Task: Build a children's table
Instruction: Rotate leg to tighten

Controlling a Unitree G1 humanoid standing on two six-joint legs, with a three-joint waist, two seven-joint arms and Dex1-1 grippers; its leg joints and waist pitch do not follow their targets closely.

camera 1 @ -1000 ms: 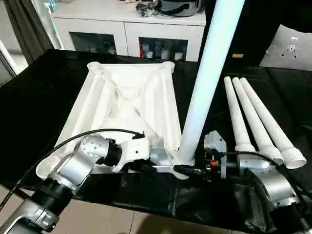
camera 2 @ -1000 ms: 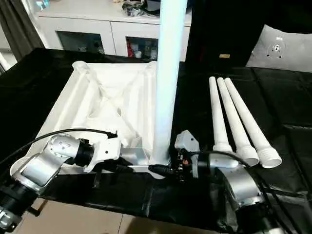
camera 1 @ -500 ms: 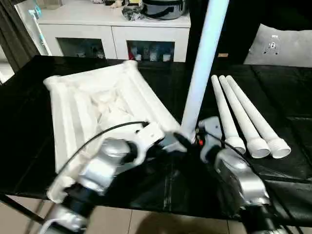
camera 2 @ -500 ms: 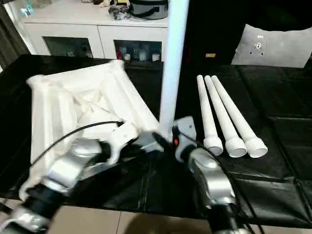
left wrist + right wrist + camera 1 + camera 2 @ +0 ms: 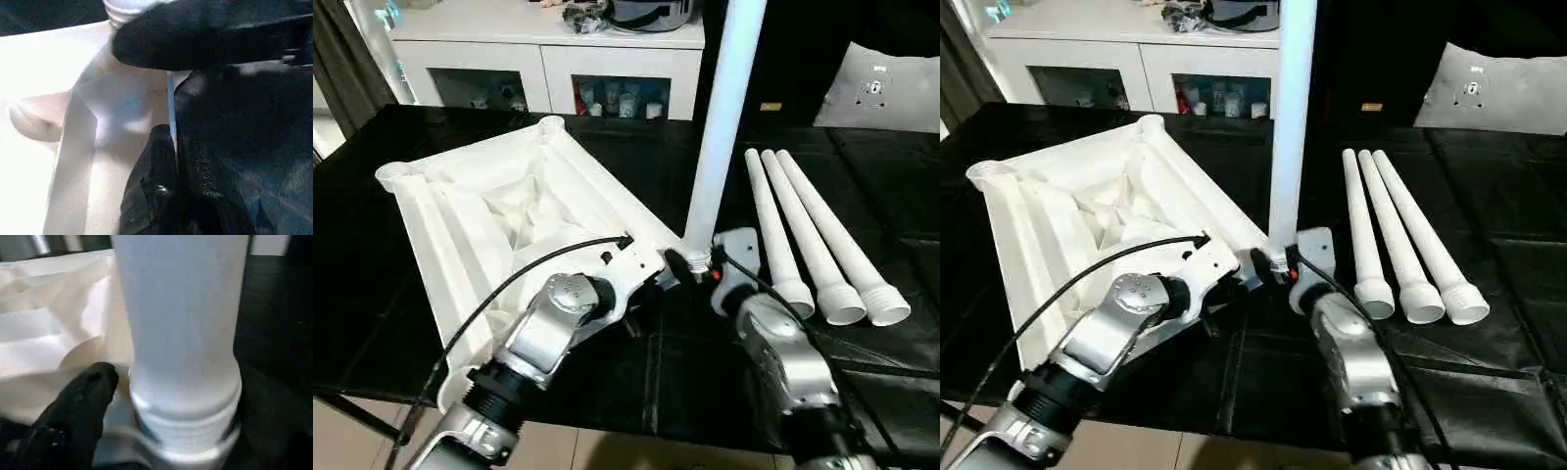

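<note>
The white table top lies upside down on the black table, turned at an angle, its ribbed underside and round corner sockets facing up. One white leg stands upright in the near right corner socket. My right gripper is shut on the foot of this leg, and one of its black fingers shows beside it. My left gripper is shut on the top's rim right next to that corner, with a finger against the white edge. Three more legs lie side by side to the right.
A white cabinet with glass doors stands behind the table. A grey panel leans at the back right. The black cover has creases near the front edge. My cable loops over the table top.
The table top has swung round, its far end going left, and the corner with the upright leg has moved away from the front edge. Both grippers kept their hold. The camera shifted too.
</note>
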